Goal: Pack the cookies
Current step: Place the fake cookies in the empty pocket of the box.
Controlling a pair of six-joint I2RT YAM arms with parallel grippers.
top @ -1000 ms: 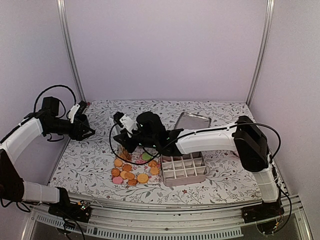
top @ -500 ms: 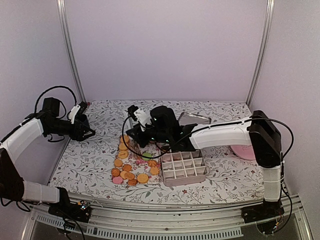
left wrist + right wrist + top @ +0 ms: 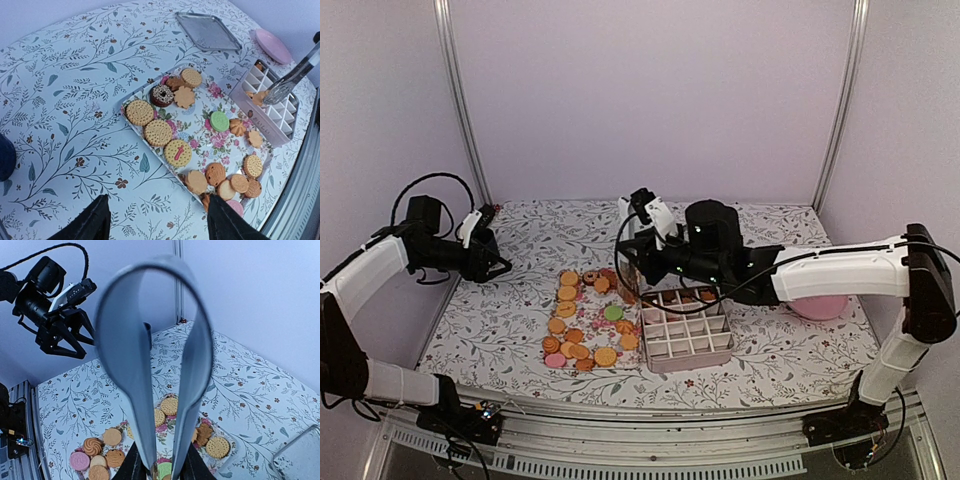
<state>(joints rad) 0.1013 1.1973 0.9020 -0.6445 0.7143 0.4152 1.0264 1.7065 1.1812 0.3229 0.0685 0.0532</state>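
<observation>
The cookies [image 3: 582, 340] [image 3: 177, 152] lie spread on a flat floral tray [image 3: 200, 131], mostly orange-tan, with one green [image 3: 219, 121] and one dark brown. My right gripper [image 3: 658, 262] [image 3: 162, 466] is shut on metal tongs [image 3: 292, 77] [image 3: 131, 365]. The tongs' tips pinch an orange-tan cookie [image 3: 258, 97] in the air just short of the white divided box [image 3: 687, 338] [image 3: 272, 117]. Far to the left, my left gripper [image 3: 502, 265] [image 3: 158, 200] hangs open above bare table, holding nothing.
A pink plate [image 3: 817, 305] [image 3: 272, 44] sits right of the box. A flat metal tray [image 3: 207, 31] lies behind the box; in the top view my right arm hides it. Walls and frame posts close in the table's sides.
My right arm swung from over the cookie tray rightward toward the box, carrying the tongs, and uncovered the pink plate. The left arm has not moved.
</observation>
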